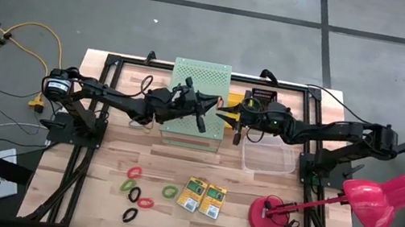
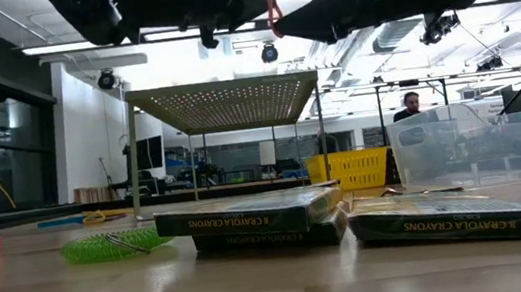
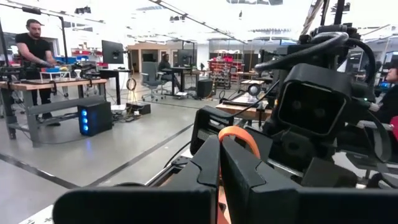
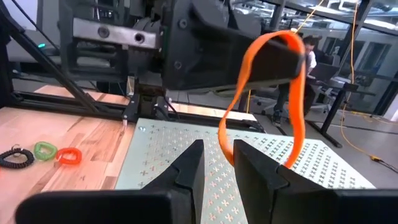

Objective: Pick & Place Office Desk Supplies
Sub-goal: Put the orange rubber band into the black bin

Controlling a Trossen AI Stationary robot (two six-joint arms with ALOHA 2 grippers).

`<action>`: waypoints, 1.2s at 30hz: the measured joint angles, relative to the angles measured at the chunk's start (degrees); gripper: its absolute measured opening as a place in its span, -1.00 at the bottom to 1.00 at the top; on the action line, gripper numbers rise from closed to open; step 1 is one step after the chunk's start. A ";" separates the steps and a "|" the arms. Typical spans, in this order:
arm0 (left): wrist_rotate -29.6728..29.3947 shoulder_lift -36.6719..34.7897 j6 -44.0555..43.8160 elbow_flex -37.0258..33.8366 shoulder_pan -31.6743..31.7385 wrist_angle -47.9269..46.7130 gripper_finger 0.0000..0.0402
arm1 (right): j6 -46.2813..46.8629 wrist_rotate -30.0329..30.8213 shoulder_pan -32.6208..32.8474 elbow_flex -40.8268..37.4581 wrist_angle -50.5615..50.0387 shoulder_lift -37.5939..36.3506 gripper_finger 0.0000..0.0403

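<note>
Fingers: left gripper (image 4: 273,59) clenched on orange band (image 4: 273,93) above green box (image 1: 198,97); right gripper (image 4: 217,168) slightly parted, grasping nothing. 3 crayon boxes (image 1: 201,198), other bands (image 1: 137,194) still on table (image 1: 92,194).

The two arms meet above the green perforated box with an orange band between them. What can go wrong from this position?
1. The orange band hangs as a thin loop from the shut left pincer. The right pincer is at the loop's lower end; its grip may miss or slip.
2. If released too early, the band may fall onto the perforated box rather than into the clear container.
3. The pincers are very close and may collide.
</note>
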 joint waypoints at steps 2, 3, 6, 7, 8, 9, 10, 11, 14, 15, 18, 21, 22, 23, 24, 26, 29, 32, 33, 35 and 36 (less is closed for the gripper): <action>0.00 0.00 0.00 0.00 -0.02 -0.02 -1.00 | 0.00 0.70 0.00 0.00 0.52 -0.02 -0.63; 0.00 0.00 0.00 0.00 0.00 -0.13 -1.00 | 0.00 1.13 0.06 0.00 0.63 -0.02 -0.63; -0.01 0.03 -0.01 -0.02 0.01 -0.64 -1.00 | 0.00 1.24 0.14 0.00 1.32 -0.01 -0.63; -0.02 0.37 -0.03 -0.02 0.02 -0.29 -1.00 | 0.00 1.19 0.15 0.00 1.66 0.00 -0.63; -0.02 0.65 -0.04 -0.02 0.02 0.23 -1.00 | 0.00 1.12 0.15 0.00 1.86 -0.02 -0.63; -0.02 0.73 -0.04 -0.04 0.02 -0.08 -1.00 | 0.00 1.11 0.15 0.00 1.99 -0.02 -0.63; -0.02 0.95 -0.04 -0.04 0.02 -0.08 -1.00 | 0.00 1.03 0.15 0.00 2.19 -0.02 -0.63; -0.02 1.46 -0.05 -0.04 0.02 0.83 -1.00 | 0.00 1.01 0.15 0.00 2.29 -0.02 -0.63; -0.02 1.86 -0.09 -0.09 0.02 1.30 -1.00 | -0.02 0.65 0.17 0.00 2.27 -0.02 -0.63; -0.04 1.86 -0.05 -0.09 0.02 1.72 -1.00 | -0.01 0.64 0.17 0.00 2.22 -0.02 -0.63; -0.04 1.94 -0.03 -0.04 0.02 2.35 -1.00 | -0.02 0.64 0.17 0.00 2.06 -0.02 -0.65; -0.09 1.97 -0.02 -0.04 0.02 2.58 -1.00 | -0.02 0.64 0.15 0.00 1.79 -0.02 -0.73; -0.09 1.97 -0.02 -0.04 0.02 2.57 -1.00 | -0.04 0.61 0.15 0.00 1.71 -0.02 -0.77; -0.09 1.97 -0.02 -0.04 0.02 2.47 -1.00 | -0.08 0.61 0.15 0.00 1.64 -0.02 -0.81; -0.09 1.97 -0.02 -0.04 0.02 2.45 -1.00 | -0.13 0.61 0.15 0.00 1.65 -0.02 -0.86; -0.09 1.97 -0.02 -0.04 0.02 2.60 -1.00 | -0.21 0.61 0.15 0.00 1.62 -0.02 -0.95; -0.09 1.97 -0.02 -0.04 0.02 2.51 -1.00 | -0.33 0.61 0.15 0.00 1.57 -0.02 -0.97; -0.09 1.97 0.00 -0.04 0.02 2.38 -1.00 | -0.34 0.61 0.15 0.00 1.47 -0.02 -0.99; -0.09 1.97 0.00 -0.04 0.02 2.33 -1.00 | -0.35 0.60 0.15 0.00 1.41 -0.02 -0.99; -0.09 1.97 -0.02 -0.04 0.02 1.97 -1.00 | -0.35 0.59 0.15 0.00 1.41 -0.02 -0.99; -0.11 1.97 0.00 -0.04 0.02 1.51 -1.00 | -0.33 0.59 0.15 0.00 1.42 -0.02 -0.99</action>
